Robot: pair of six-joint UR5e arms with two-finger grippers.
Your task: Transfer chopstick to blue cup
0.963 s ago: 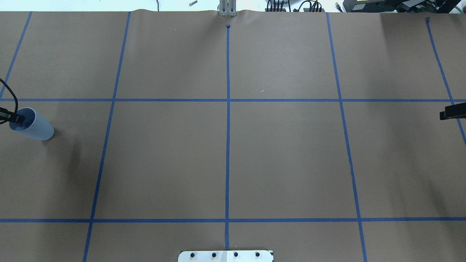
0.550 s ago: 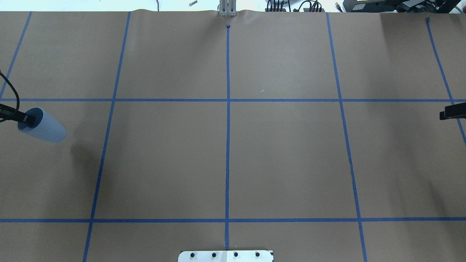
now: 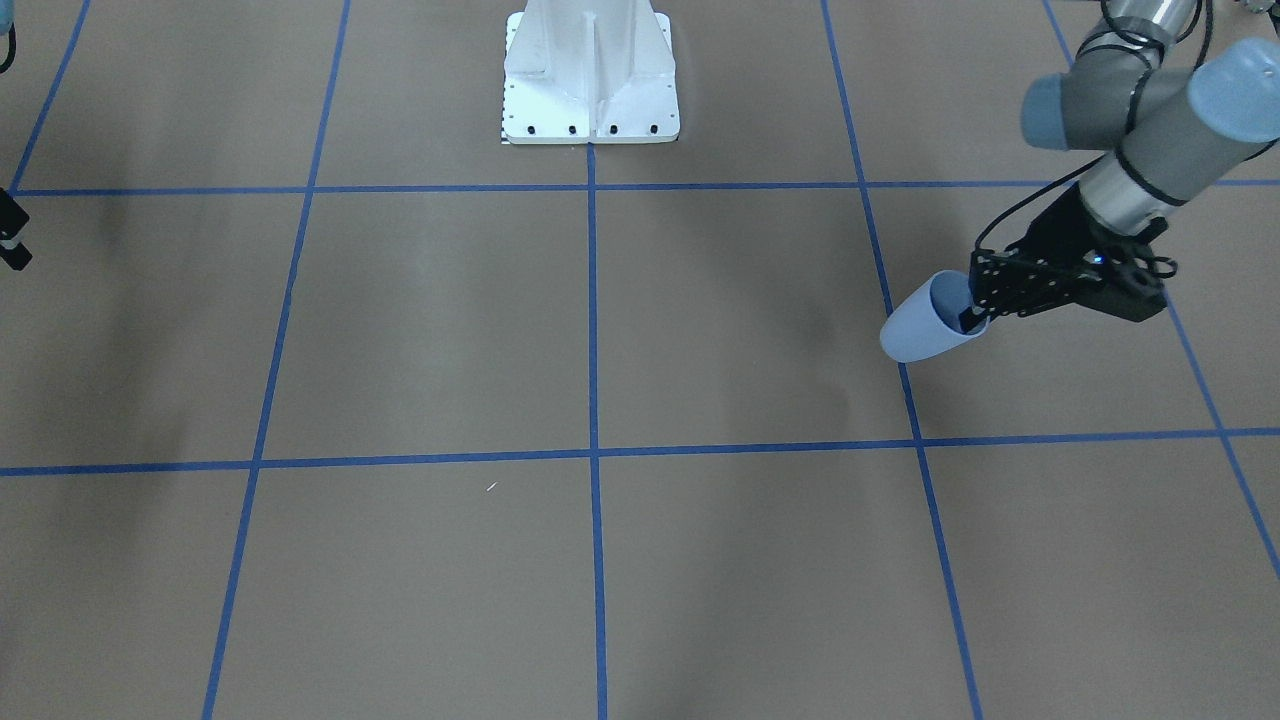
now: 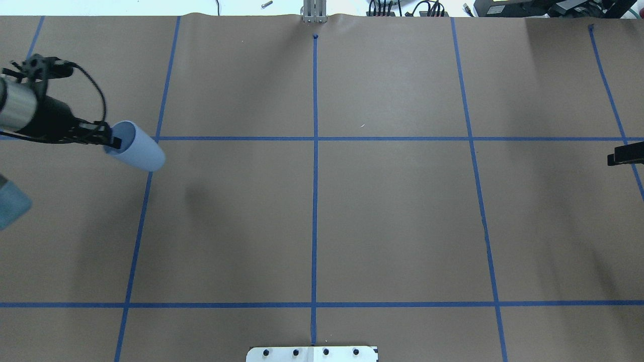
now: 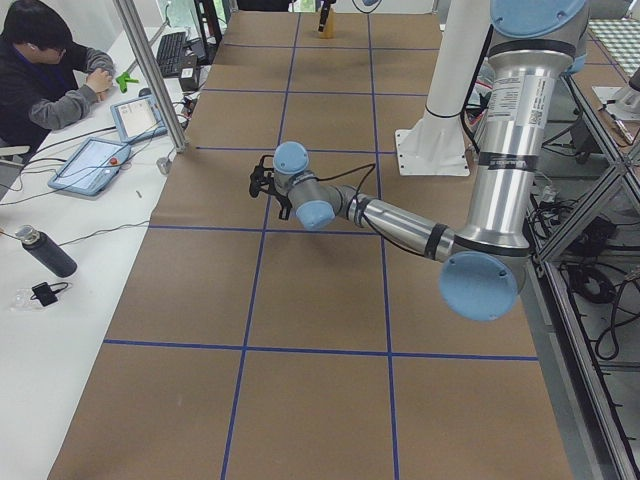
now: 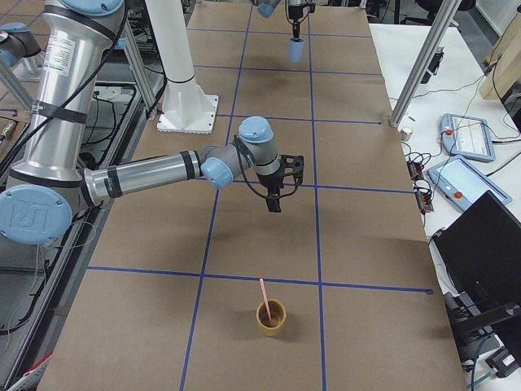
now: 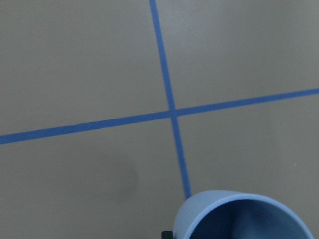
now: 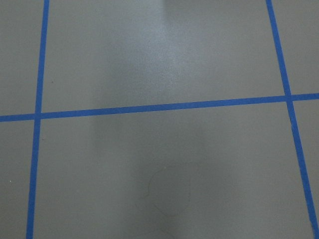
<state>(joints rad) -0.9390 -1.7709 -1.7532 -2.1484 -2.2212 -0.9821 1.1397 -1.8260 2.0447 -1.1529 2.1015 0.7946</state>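
Observation:
The pale blue cup point(image 4: 140, 152) hangs tilted above the brown table, base pointing toward the table's middle. My left gripper point(image 4: 109, 141) is shut on its rim, one finger inside. The cup also shows in the front view point(image 3: 920, 328), the left wrist view point(image 7: 239, 219) and, far off, the right side view point(image 6: 298, 51). A pale pink chopstick point(image 6: 264, 294) stands in a tan cup point(image 6: 272, 318) near the table's right end. My right gripper point(image 6: 275, 201) hovers over the table short of that cup, holding nothing I can see; only its edge shows overhead point(image 4: 625, 153). I cannot tell whether it is open.
The white robot base plate point(image 4: 312, 353) sits at the near middle edge. Blue tape lines grid the paper. An operator point(image 5: 40, 70) sits with tablets point(image 5: 90, 165) beyond the table's far edge, by a metal post point(image 5: 150, 75). A laptop point(image 6: 480, 244) stands there too.
My left gripper has carried the blue cup rightward and a little farther out over the table, and more of the left arm now shows. The right gripper has not moved.

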